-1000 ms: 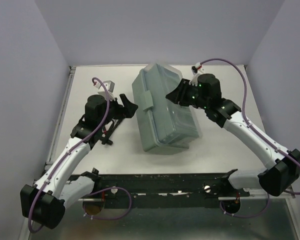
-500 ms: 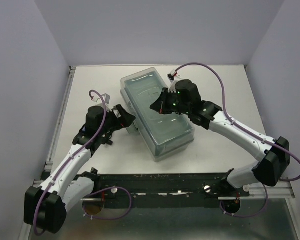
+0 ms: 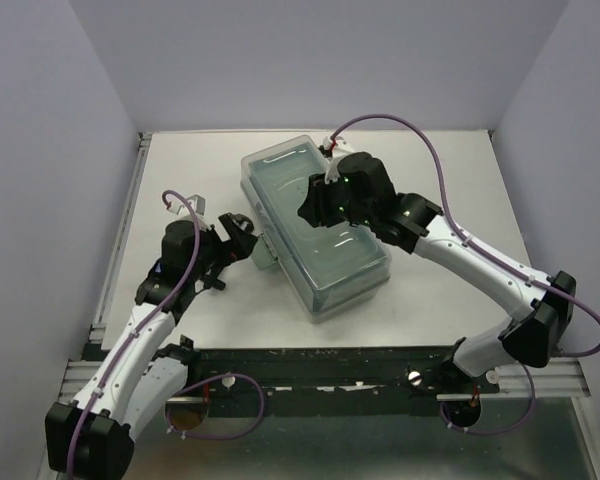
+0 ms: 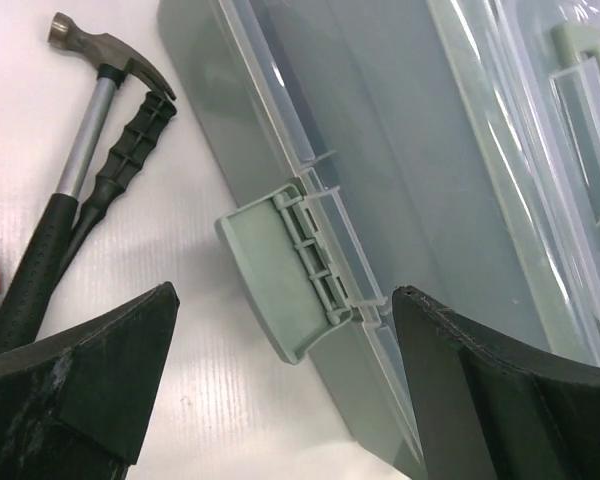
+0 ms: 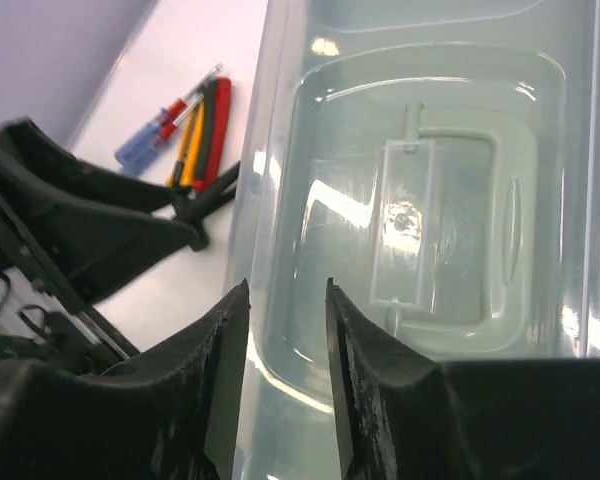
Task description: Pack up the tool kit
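Observation:
The tool kit [image 3: 345, 265], a sage-green box with a translucent lid, lies flat mid-table with the lid down. My left gripper [image 3: 242, 237] stands open beside its left long side. In the left wrist view the side latch [image 4: 280, 275] sticks out from the box wall [image 4: 430, 150], between my left gripper's [image 4: 285, 292] wide-apart fingers and touching neither. My right gripper [image 3: 308, 210] hovers over the lid. Its [image 5: 286, 283] jaws are a little apart with nothing between them, just short of the lid's handle [image 5: 405, 225].
A hammer [image 4: 90, 150] and a black ribbed tool handle [image 4: 130, 150] lie on the white table left of the box, under my left arm. Red, yellow and blue-handled hand tools [image 5: 195, 125] lie there too. Walls close in the table's back and sides.
The tilted-up box had already come down a moment ago and still lies shut and flat. My right gripper has moved onto the lid, shut, then parted a little. The left gripper has drawn back slightly.

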{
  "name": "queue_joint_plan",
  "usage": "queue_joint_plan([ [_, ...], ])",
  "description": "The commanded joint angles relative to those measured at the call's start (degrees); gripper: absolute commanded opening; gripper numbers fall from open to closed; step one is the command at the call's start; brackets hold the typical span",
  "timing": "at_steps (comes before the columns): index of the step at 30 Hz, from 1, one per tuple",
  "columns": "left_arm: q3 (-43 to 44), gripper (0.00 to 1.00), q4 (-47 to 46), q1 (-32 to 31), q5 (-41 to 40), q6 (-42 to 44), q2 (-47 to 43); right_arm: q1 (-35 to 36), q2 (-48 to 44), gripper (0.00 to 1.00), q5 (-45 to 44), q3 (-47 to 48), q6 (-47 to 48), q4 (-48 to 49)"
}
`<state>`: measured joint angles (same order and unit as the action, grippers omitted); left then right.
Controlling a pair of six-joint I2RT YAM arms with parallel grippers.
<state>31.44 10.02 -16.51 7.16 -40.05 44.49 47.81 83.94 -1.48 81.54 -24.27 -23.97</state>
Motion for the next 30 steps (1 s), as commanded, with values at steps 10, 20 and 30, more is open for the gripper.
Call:
queue_joint_plan([
  [10, 22.0, 0.99, 18.3, 14.3, 14.9, 13.7, 6.8, 8.5, 12.5, 0.74, -10.5, 15.0, 16.4, -17.3],
  [20, 23.6, 0.99, 18.6, 17.8, 6.1, 22.2, 7.2, 11.7, 24.2, 0.67, -19.8, 25.2, 18.1, -24.2],
  [30, 17.5, 0.99, 13.8, 17.8, -0.6, 24.5, 5.0, 13.4, 27.3, 0.05, -25.9, 28.3, 17.8, -26.9],
])
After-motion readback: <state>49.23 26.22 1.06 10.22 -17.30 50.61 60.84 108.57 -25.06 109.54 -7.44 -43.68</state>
